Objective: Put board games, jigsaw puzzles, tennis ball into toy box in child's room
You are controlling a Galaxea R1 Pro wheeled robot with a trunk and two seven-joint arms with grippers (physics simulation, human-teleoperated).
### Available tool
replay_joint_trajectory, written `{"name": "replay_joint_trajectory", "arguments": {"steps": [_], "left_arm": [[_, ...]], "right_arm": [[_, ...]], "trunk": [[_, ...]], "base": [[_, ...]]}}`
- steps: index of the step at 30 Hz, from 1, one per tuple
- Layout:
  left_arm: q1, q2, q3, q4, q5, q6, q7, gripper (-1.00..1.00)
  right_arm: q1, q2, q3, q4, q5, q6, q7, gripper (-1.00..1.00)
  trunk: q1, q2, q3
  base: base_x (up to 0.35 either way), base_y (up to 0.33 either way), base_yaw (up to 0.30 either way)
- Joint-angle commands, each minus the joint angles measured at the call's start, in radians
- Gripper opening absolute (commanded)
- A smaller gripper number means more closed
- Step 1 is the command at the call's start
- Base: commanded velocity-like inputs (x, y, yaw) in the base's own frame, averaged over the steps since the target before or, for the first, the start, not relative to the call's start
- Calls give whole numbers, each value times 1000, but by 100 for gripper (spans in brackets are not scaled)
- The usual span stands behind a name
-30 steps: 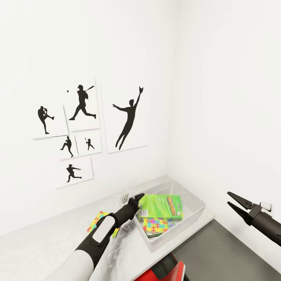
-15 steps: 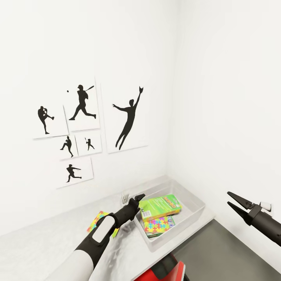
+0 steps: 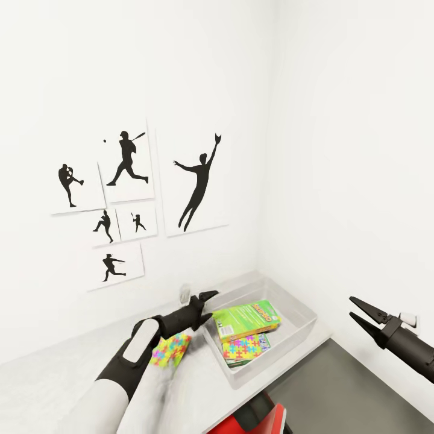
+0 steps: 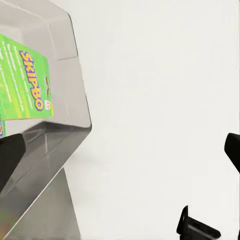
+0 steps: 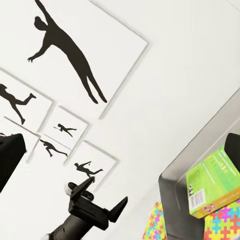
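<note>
The pale grey toy box (image 3: 303,326) stands on the table (image 3: 72,367) in the room's corner. Inside it a green Skip-Bo board game (image 3: 248,319) lies tilted over one jigsaw puzzle (image 3: 247,348). The other jigsaw puzzle (image 3: 171,351) lies on the table beside the box, under my left forearm. Just outside the box's near-left rim, my left gripper (image 3: 212,303) is open and holds nothing. Off to the right my right gripper (image 3: 351,307) hangs open and empty. The right wrist view shows the left gripper (image 5: 107,192), the board game (image 5: 210,182) and both puzzles (image 5: 226,223) (image 5: 156,223). In the left wrist view, the board game (image 4: 24,80) rests against the toy box wall (image 4: 65,125).
Black athlete silhouette pictures (image 3: 126,199) hang on the white wall behind the table. A lower dark grey cabinet top (image 3: 343,386) adjoins the table on the right, under my right arm. Something red (image 3: 259,419) shows below the table's front edge.
The green board game dropped from a raised tilt to rest in the toy box. My left gripper drew back left from the box, uncovering the puzzle on the table. The right arm stayed put.
</note>
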Motion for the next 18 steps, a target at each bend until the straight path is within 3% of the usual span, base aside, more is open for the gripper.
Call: {"name": "replay_joint_trajectory", "arguments": {"steps": [1,2,4,7,12,18], "left_arm": [[0,24,13,-29,-1,60,-3,100],[-1,51,25,-66,-1,113,-4,100],[-1,79,36,-109,-1,164,-4,100],[-1,141,59,-212,-1,259,-5,100],[-1,214,65,-285,0,303,-6,100],[1,328,59,-307,-1,317,-8,100]], "right_arm": [[0,3,-1,2,3,6,5,100],[0,5,-1,3,3,6,5,100],[0,8,-1,3,3,6,5,100],[1,14,-1,4,3,6,7,100],[1,23,-1,4,2,7,7,100],[1,33,-2,-12,1,8,13,100]], "trunk": [[0,-1,0],[0,-1,0],[0,-1,0],[0,-1,0],[0,-1,0],[0,-1,0]], "base": [[0,0,0],[0,0,0],[0,0,0],[0,0,0],[0,0,0],[0,0,0]]}}
